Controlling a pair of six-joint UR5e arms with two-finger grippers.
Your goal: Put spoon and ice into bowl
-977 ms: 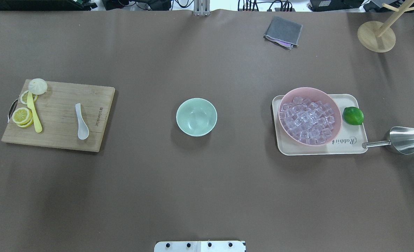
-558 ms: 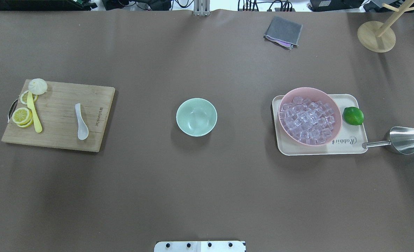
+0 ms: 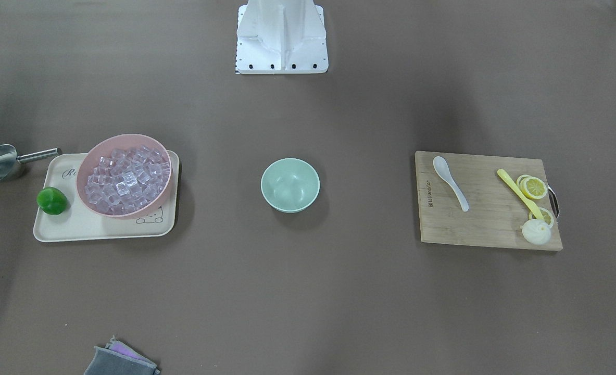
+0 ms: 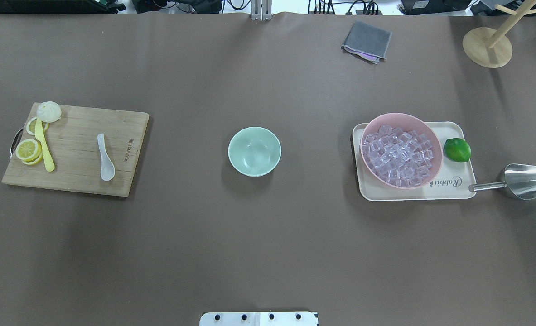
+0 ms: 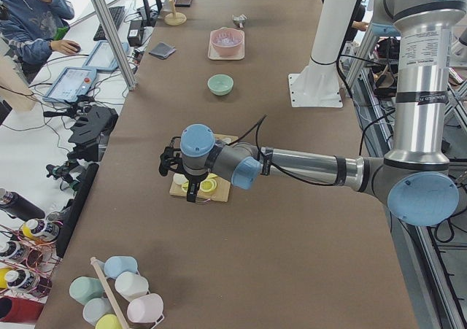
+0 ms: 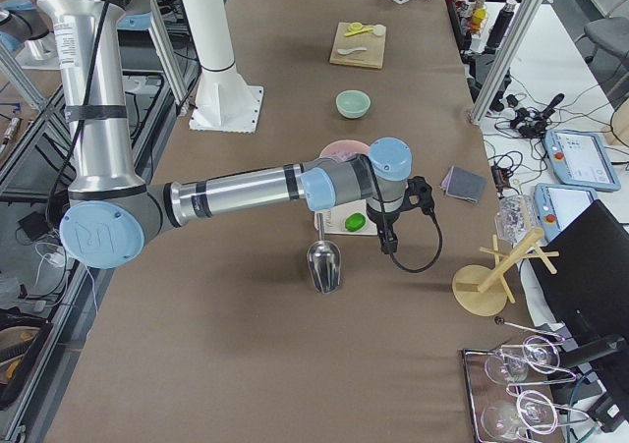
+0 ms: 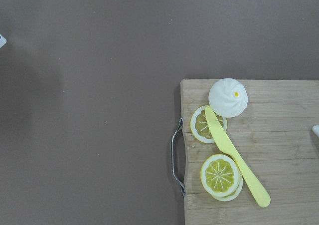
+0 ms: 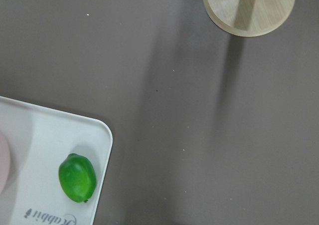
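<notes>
The white spoon [image 4: 105, 158] lies on the wooden cutting board [image 4: 77, 136] at the left; it also shows in the front view [image 3: 451, 182]. The mint-green bowl [image 4: 254, 151] stands empty at the table's middle. The ice [image 4: 399, 156] fills a pink bowl [image 4: 435, 149] on a cream tray [image 4: 453, 136] at the right. My left gripper [image 5: 191, 192] shows in the left side view and at the front view's right edge, above the board's outer end. My right gripper [image 6: 384, 239] shows only in the right side view, above the tray's outer end. Both are open.
On the board lie a yellow knife [image 4: 44, 147], lemon slices [image 4: 27, 150] and a white bun [image 4: 49, 111]. A lime [image 4: 457, 150] sits on the tray. A steel scoop [image 4: 521, 181] lies right of the tray. A grey cloth [image 4: 366, 40] and a wooden stand [image 4: 487, 47] are at the far side.
</notes>
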